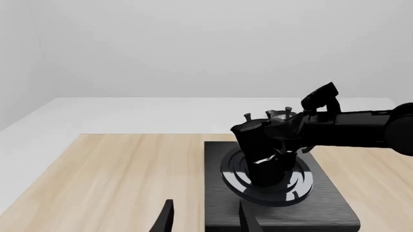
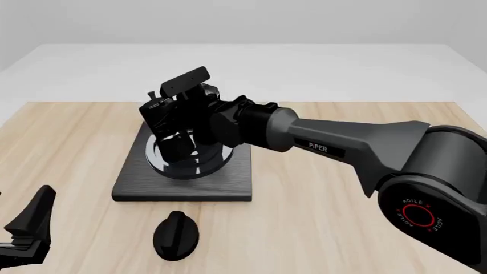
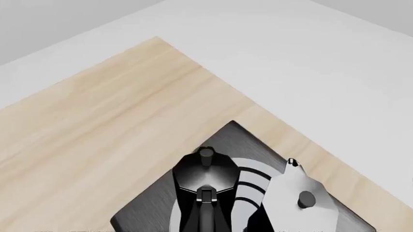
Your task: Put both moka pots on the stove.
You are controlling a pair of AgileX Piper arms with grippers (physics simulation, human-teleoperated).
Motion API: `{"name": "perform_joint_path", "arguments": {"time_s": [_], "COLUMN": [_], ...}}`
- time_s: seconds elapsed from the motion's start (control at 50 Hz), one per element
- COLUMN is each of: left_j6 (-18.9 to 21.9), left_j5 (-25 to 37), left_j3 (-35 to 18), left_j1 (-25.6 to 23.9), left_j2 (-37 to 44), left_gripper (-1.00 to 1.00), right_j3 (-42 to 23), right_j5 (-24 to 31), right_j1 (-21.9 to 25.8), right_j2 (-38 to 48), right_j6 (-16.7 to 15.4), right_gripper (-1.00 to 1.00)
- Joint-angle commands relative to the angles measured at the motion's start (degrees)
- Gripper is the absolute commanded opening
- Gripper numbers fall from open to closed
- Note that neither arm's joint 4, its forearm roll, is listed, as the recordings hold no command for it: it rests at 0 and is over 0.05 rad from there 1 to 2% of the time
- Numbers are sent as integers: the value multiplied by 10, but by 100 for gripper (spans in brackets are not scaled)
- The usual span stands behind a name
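The stove (image 2: 228, 185) is a dark slab with a ring burner (image 2: 216, 162) at the left middle of the wooden table. Both moka pots stand on the burner. My right gripper (image 2: 181, 123) reaches across from the right and is shut on the handle of the nearer moka pot (image 2: 167, 128), which leans a little. That pot also shows in the right wrist view (image 3: 206, 174) and the left wrist view (image 1: 258, 150). The second moka pot (image 3: 300, 200) stands just behind it, mostly hidden by the gripper in the front view. My left gripper (image 2: 31, 220) is open and empty at the near left edge.
An oval black knob (image 2: 175, 234) lies on the table just in front of the stove. The right arm (image 2: 343, 151) stretches across the table's middle. The wooden top ends at a white surface (image 2: 243, 68) behind.
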Motion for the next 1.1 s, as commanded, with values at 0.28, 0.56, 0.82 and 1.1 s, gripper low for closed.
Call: {"name": "perform_joint_path", "arguments": {"time_s": [0.28,0.56,0.82,1.1], "left_j6": [0,0,0,0], "left_j5": [0,0,0,0], "left_j3": [0,0,0,0], "left_j1": [0,0,0,0], "left_j2": [0,0,0,0], "left_gripper": [100,100,100,100], "right_j3": [1,5,46,111], "right_j5": [-10,-12,-26,-49], "right_j1": [-2,-1,7,11], "right_j2": [-14,-11,-32,-73], "right_j6": [8,10,18,28], "right_gripper": [-100,-100,-100,-100]}}
